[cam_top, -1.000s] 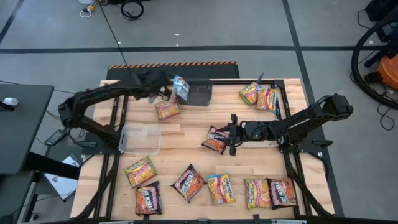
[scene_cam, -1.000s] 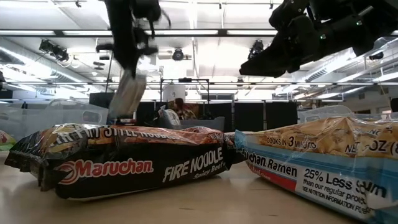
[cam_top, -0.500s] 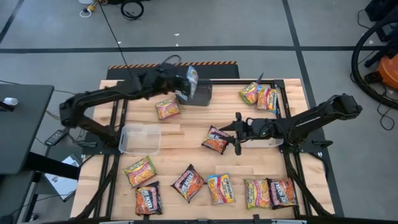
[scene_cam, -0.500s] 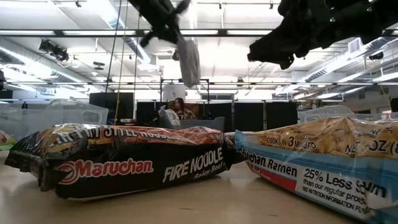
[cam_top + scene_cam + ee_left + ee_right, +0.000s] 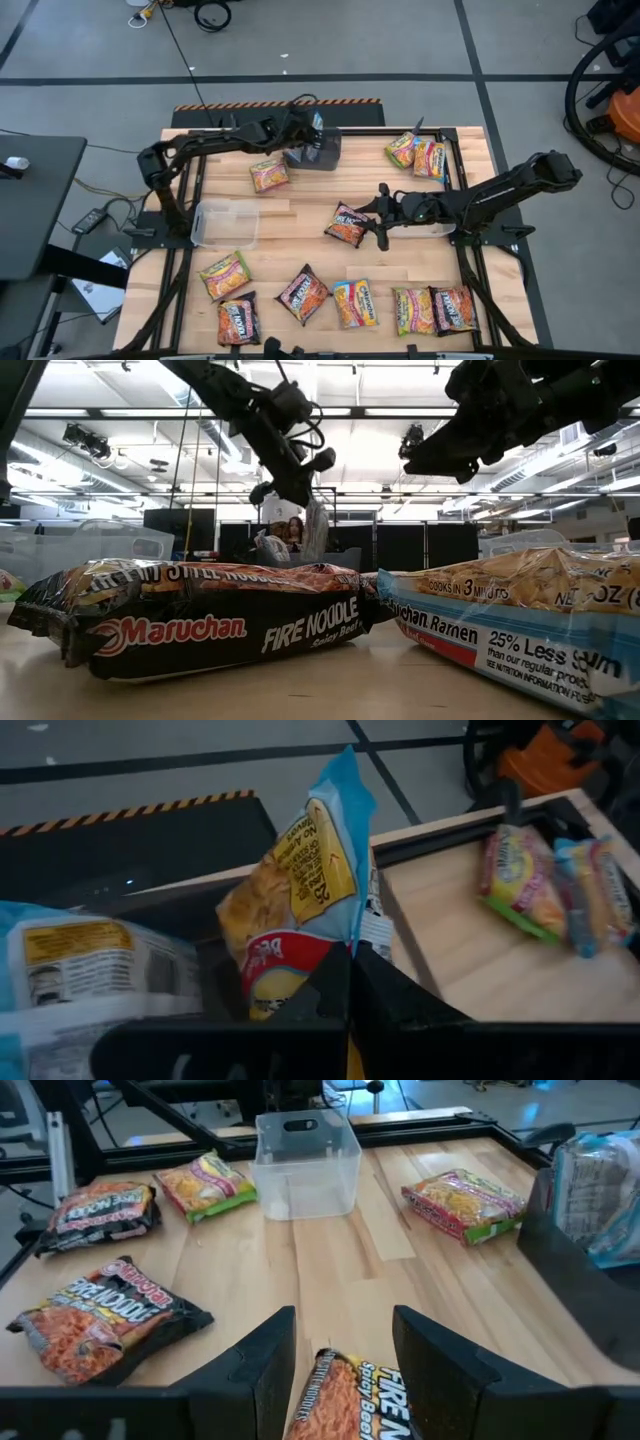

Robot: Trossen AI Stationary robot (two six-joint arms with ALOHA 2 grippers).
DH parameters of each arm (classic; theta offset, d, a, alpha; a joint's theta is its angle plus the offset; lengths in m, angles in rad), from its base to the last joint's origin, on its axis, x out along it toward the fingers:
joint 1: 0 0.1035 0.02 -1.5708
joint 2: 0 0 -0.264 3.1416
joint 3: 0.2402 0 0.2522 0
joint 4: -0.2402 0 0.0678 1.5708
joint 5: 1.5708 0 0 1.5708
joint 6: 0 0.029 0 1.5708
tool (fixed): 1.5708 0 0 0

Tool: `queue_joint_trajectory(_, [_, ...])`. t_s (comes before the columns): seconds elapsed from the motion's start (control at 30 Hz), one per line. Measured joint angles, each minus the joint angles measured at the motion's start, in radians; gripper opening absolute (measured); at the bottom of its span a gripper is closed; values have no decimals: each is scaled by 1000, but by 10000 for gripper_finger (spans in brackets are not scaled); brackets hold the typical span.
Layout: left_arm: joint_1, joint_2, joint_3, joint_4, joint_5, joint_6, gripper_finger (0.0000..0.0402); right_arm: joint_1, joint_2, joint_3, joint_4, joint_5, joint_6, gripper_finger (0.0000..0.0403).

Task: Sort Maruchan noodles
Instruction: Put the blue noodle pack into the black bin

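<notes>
Since a second ago the left end effector [image 5: 345,982] has carried its pinched blue noodle packet [image 5: 300,890] over the grey bin [image 5: 322,152] for dropping; the right end effector [image 5: 340,1345] hovers spread above a black packet [image 5: 346,224].

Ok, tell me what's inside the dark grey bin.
The dark grey bin holds at least one blue-labelled packet lying inside. The left gripper holds another blue-labelled noodle packet upright over it. The bin's floor is hidden by the packets and gripper, so no full count.
</notes>
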Motion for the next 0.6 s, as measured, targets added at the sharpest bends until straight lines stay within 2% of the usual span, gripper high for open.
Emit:
queue_joint_trajectory(0.2, [39,10,0,-7,-3,27,7,-31,26,0,18,51,-8,174])
queue_joint_trajectory(0.43, [53,10,0,-7,27,33,7,-125,28,0,76,29,-31,174])
queue_joint_trajectory(0.6, [53,10,0,26,66,27,8,-210,66,1,191,21,-100,174])
